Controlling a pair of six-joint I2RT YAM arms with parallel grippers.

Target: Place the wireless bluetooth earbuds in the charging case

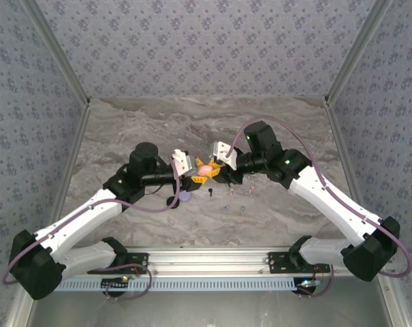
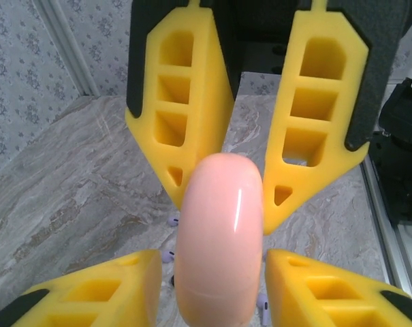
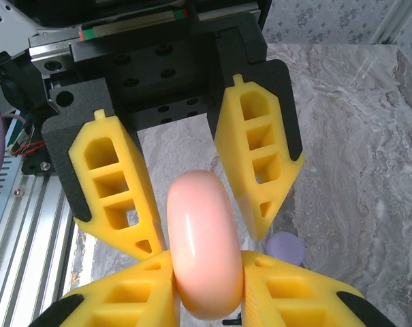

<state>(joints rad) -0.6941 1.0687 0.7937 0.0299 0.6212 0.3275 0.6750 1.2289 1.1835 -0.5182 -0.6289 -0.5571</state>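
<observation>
The pink charging case (image 1: pixel 205 167) hung between the two grippers above the marble-patterned tabletop (image 1: pixel 124 129). It was glossy and rounded and turned on its narrow edge, and the left wrist view showed a faint seam across its lower end. The right gripper (image 3: pixel 207 272) had hold of it. Its yellow fingers (image 3: pixel 124 300) pressed against both broad sides of the case, so the jaws were nearly closed, with only the case's thickness between them. The left gripper (image 2: pixel 216 272) met the case from the opposite side with its jaws partly open. Its fingers (image 2: pixel 90 293) straddled the case with a thin dark gap on either side, and no firm contact could be seen there. The earbuds lay loose on the tabletop, all on the arm-base side of the case and apart from it. A black earbud (image 1: pixel 211 194) lay nearest, just toward the bases from the case. Several pale earbuds (image 1: pixel 227 204) were scattered a little farther off, toward the bases and the right arm's side of the case; some were peach and some lavender. A lavender disc (image 1: pixel 185 196) lay flat toward the bases and the left arm's side of the case, near the black earbud. In the right wrist view it showed on the tabletop just beyond the case's edge.
</observation>
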